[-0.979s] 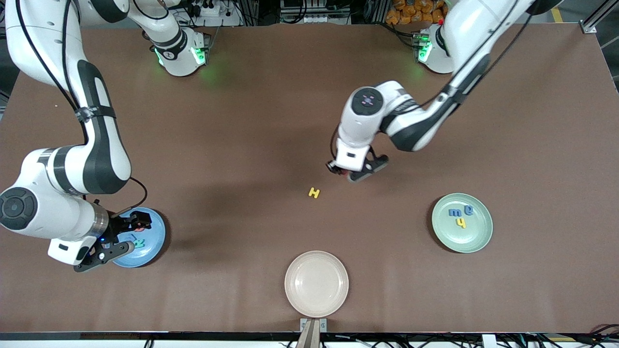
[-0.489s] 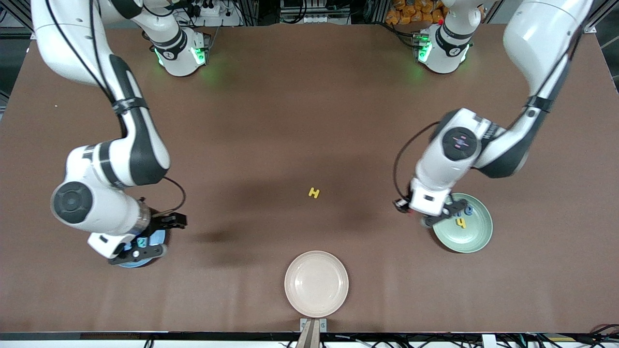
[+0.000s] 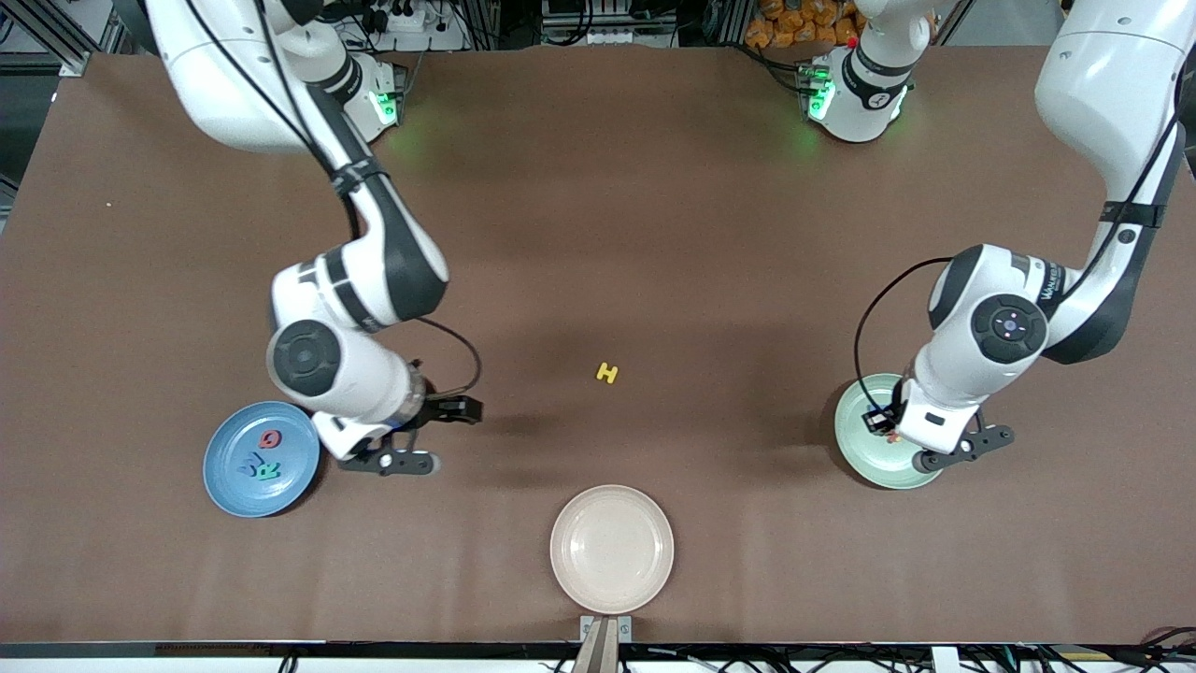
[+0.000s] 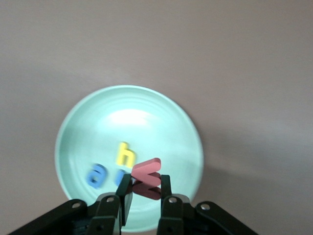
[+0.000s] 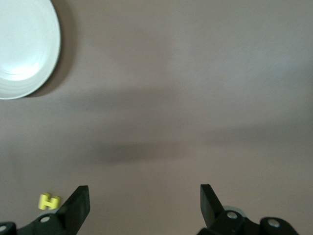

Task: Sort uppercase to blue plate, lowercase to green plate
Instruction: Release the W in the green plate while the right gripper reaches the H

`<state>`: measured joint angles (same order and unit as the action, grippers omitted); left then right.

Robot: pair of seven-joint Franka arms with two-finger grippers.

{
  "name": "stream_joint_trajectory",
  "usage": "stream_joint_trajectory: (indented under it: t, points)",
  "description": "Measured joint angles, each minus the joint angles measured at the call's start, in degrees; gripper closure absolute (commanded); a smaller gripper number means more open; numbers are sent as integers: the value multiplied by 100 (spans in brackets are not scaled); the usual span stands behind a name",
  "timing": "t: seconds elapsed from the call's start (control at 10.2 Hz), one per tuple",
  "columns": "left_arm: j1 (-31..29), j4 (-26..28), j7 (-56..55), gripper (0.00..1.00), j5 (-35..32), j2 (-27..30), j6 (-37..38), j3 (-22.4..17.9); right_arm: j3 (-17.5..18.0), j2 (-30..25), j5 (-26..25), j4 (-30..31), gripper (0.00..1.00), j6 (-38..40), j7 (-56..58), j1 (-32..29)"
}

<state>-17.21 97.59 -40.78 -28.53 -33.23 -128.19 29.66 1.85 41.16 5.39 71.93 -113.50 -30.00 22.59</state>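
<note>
The blue plate point(image 3: 224, 467) holds the red Q point(image 3: 270, 438), blue M point(image 3: 250, 463) and teal R point(image 3: 269, 470). The yellow H point(image 3: 607, 373) lies alone mid-table; it also shows in the right wrist view point(image 5: 49, 201). My right gripper point(image 3: 404, 447) is open and empty point(image 5: 145, 196) over bare table beside the blue plate. My left gripper point(image 3: 899, 437) is shut on the red m point(image 4: 146, 177) over the green plate point(image 3: 855, 439), which also shows in the left wrist view point(image 4: 146, 112). The yellow y point(image 4: 123, 153) and blue g/e-like letter point(image 4: 96, 175) lie in it; the blue m is mostly hidden.
A cream plate point(image 3: 612, 549) stands near the table's front edge, nearer the front camera than the H; it also shows in the right wrist view point(image 5: 24, 44). Brown tabletop lies between the plates.
My left gripper has carried the red m from mid-table to over the green plate. My right gripper has left the blue plate and moved toward the table's middle.
</note>
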Motion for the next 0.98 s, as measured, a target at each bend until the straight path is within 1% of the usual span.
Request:
stream_joint_trajectory:
  t: [0.1, 0.2, 0.29, 0.49, 0.78, 0.98]
  points:
    - [-3, 5, 442, 12, 0, -15, 3, -215, 3, 108, 12, 0, 0, -199, -580, 209]
    - [-11, 6, 830, 0, 1, -31, 3, -386, 2, 223, 17, -1, 0, -426, -1052, 412]
    - [-24, 2, 1066, 0, 2, -40, 1, -466, 1, 335, 20, -15, 0, -591, -1478, 605]
    - [7, -32, 1136, 0, 140, -31, 0, -451, 1, 576, 21, -162, 0, -702, -2273, 927]
    - [71, -208, 1140, 0, 266, 68, 24, -413, -2, 995, 22, -539, 0, -748, -3394, 1229]
    - [72, -421, 1179, 0, 438, 276, 376, -312, -3, 1186, 22, -641, 0, -799, -3823, 1323]
